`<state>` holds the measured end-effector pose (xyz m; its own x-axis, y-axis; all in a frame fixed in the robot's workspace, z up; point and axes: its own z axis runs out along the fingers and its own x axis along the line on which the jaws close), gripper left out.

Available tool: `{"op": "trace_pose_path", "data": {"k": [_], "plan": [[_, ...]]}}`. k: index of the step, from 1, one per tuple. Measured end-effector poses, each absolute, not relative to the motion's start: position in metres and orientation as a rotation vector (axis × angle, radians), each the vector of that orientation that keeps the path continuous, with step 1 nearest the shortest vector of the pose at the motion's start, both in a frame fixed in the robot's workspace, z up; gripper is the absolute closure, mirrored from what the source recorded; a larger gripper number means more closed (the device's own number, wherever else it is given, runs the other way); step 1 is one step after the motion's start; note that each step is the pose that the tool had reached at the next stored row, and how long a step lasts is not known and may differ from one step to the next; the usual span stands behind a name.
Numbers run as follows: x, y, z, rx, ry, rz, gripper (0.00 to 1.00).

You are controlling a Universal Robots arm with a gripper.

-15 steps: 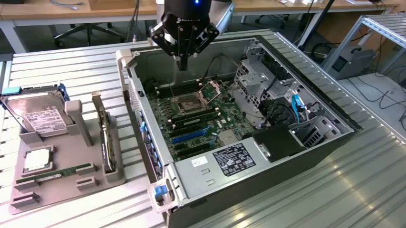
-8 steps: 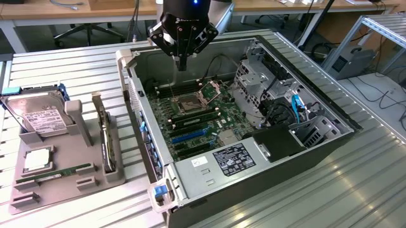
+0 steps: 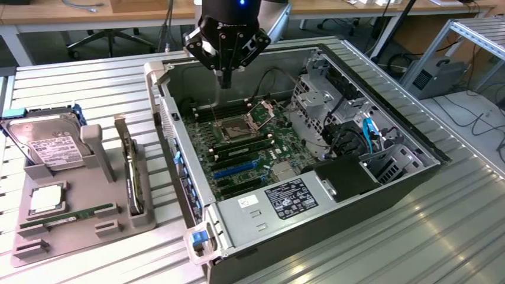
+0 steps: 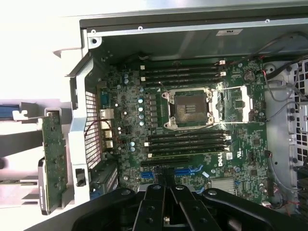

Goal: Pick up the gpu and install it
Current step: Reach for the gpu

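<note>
Your gripper (image 3: 226, 78) hung over the inside of the open computer case (image 3: 359, 222). Its black fingers were pressed together, holding nothing, and pointed down toward the motherboard (image 3: 245, 148) near the CPU socket (image 3: 235, 127). The gpu (image 3: 134, 171) stood on its long edge in a slot of the grey holder tray (image 3: 79, 242), along the tray's edge nearest the case. The tray sat toward the tabletop (image 3: 442, 236) edge at the exterior view's left. In the same tray, a hard drive (image 3: 51, 145) stood at the far end, and a RAM stick (image 3: 67, 218) stood on its long edge near the front edge.
</note>
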<state>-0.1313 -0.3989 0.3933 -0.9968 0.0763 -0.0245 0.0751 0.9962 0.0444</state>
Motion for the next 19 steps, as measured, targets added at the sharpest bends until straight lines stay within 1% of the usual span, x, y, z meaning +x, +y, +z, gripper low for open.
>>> {"op": "trace_pose_path", "data": {"k": [19], "plan": [[-0.1366, -0.3989, 0.3933, 0.118, 3.112, 0.068, 0.89]]}}
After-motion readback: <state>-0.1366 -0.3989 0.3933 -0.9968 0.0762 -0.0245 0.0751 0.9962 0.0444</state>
